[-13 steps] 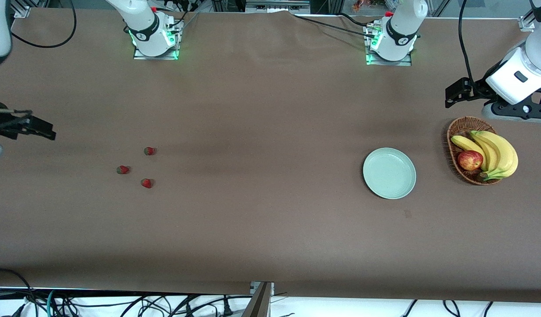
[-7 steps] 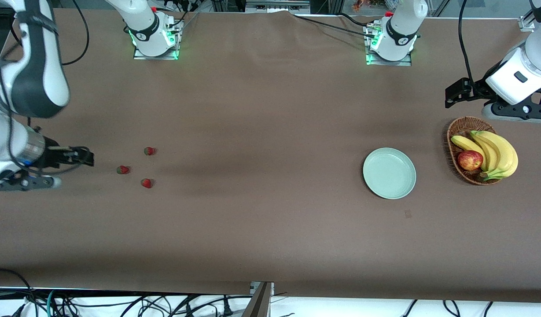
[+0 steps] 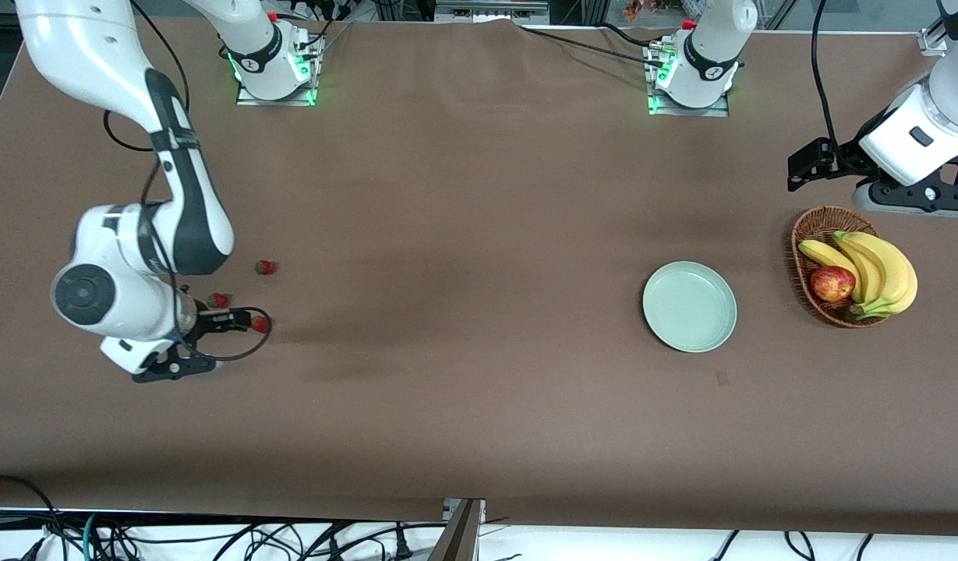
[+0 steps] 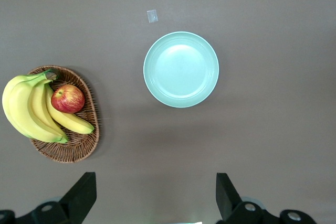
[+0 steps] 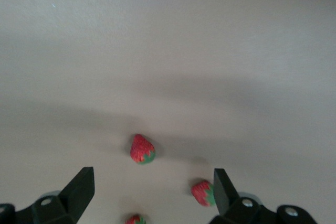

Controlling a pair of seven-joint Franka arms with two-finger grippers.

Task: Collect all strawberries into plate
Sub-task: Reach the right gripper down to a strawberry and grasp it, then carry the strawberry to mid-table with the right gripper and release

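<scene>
Three strawberries point(image 3: 265, 267) point(image 3: 218, 300) point(image 3: 259, 324) lie close together on the brown table toward the right arm's end. My right gripper point(image 3: 231, 319) hangs open above them, touching none. In the right wrist view one strawberry point(image 5: 142, 149) shows ahead of the right gripper point(image 5: 153, 182), another point(image 5: 203, 193) sits close beside one finger point(image 5: 226, 190), and the third point(image 5: 135, 219) is cut by the frame edge. The pale green plate point(image 3: 689, 306) lies bare toward the left arm's end. My left gripper point(image 3: 807, 162) waits open, high over the table beside the basket; its wrist view shows the plate point(image 4: 181, 69) ahead of the left gripper point(image 4: 156, 182).
A wicker basket point(image 3: 812, 230) with bananas point(image 3: 884, 269) and a red apple point(image 3: 832, 284) stands beside the plate, at the left arm's end. A small pale tag point(image 3: 721, 379) lies on the cloth nearer the front camera than the plate. The arm bases point(image 3: 274, 66) point(image 3: 689, 78) stand along the back edge.
The right arm has swung in from the table's end and now holds its open gripper over the strawberries. The left arm, the plate and the berries have not moved.
</scene>
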